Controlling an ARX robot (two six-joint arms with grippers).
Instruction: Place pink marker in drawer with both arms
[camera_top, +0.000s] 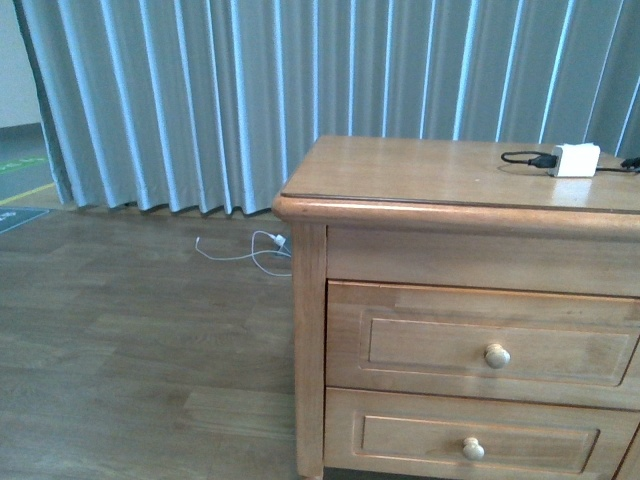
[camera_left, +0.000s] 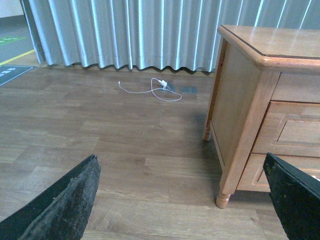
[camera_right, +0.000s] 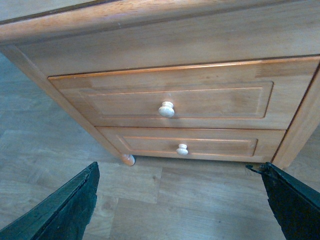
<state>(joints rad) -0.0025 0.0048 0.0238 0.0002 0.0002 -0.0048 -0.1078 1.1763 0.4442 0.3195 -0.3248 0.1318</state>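
The pink marker is not in any view. The taller drawer (camera_top: 480, 345) with its pale knob (camera_top: 497, 355) is shut in the honey wooden cabinet; it also shows in the right wrist view (camera_right: 175, 102). Neither arm shows in the front view. My left gripper (camera_left: 185, 210) is open and empty above the wooden floor beside the cabinet's left front leg (camera_left: 223, 199). My right gripper (camera_right: 182, 212) is open and empty, low in front of both drawers, facing the knobs.
The shallower drawer (camera_top: 470, 440) sits shut below the taller one. A white charger block (camera_top: 575, 159) with black cable lies on the cabinet top (camera_top: 420, 170). A white cable (camera_top: 255, 248) lies on the floor by the grey curtain (camera_top: 250, 90).
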